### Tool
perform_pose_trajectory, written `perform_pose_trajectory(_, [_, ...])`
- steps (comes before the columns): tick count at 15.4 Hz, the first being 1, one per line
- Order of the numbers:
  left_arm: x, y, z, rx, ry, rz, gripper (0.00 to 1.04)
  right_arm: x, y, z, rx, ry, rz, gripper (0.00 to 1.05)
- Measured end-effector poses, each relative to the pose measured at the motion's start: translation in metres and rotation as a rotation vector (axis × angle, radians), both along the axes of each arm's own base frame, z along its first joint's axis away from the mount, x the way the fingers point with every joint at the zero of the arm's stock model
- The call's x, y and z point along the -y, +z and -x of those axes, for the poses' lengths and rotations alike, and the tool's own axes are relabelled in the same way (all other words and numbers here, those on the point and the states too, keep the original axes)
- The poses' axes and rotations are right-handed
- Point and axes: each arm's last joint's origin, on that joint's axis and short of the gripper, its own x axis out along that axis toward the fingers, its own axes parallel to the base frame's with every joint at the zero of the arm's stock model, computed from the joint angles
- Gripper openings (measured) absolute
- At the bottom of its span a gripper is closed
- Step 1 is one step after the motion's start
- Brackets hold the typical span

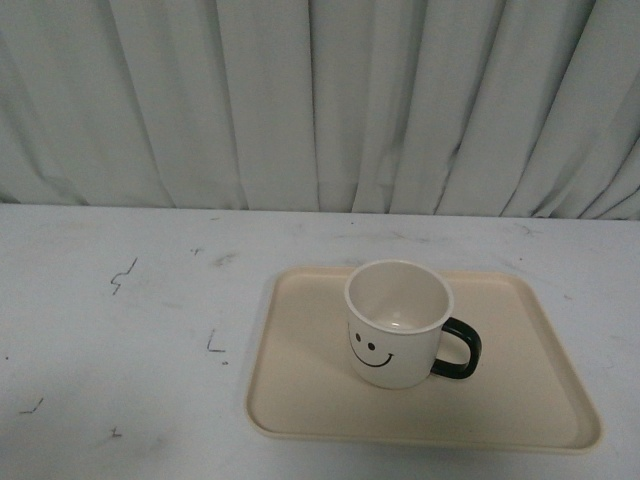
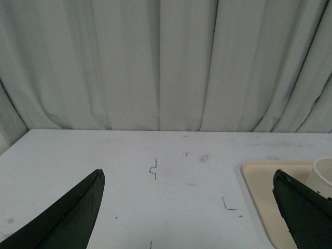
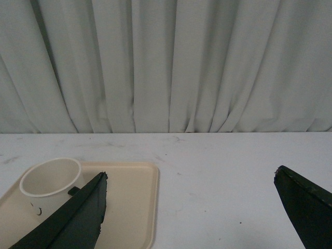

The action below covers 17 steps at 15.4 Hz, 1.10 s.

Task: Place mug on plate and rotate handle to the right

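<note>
The cream-white mug with a black smiley face stands upright on the beige plate, near its middle. Its black handle points to the right. Neither arm shows in the front view. In the left wrist view my left gripper is open over bare table, with the plate and a sliver of the mug off to one side. In the right wrist view my right gripper is open and empty, well apart from the mug on the plate.
The white table carries small black pen marks to the left of the plate. A pale pleated curtain hangs along the table's far edge.
</note>
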Motion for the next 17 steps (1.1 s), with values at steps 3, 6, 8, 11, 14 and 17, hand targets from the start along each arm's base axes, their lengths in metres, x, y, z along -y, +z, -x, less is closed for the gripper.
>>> perform_pose_trajectory(3, [0.000,0.000,0.000,0.000,0.000,0.000,0.98,-0.004,0.001,-0.006,-0.096,0.012,-0.027,0.98])
perform_pose_trajectory(6, [0.000,0.000,0.000,0.000,0.000,0.000,0.98,-0.009,0.026,-0.024,-0.417,0.095,-0.052,0.98])
perform_pose_trajectory(8, [0.000,0.000,0.000,0.000,0.000,0.000,0.98,-0.023,0.057,-0.047,-0.476,0.183,-0.041,0.98])
perform_pose_trajectory(11, [0.000,0.000,0.000,0.000,0.000,0.000,0.98,-0.045,0.083,-0.086,-0.660,0.252,-0.007,0.98])
perform_pose_trajectory(14, [0.000,0.000,0.000,0.000,0.000,0.000,0.98,-0.057,0.095,-0.131,-0.768,0.230,0.018,0.98])
perform_pose_trajectory(17, [0.000,0.000,0.000,0.000,0.000,0.000,0.98,-0.064,0.085,-0.169,-0.899,0.256,0.002,0.98])
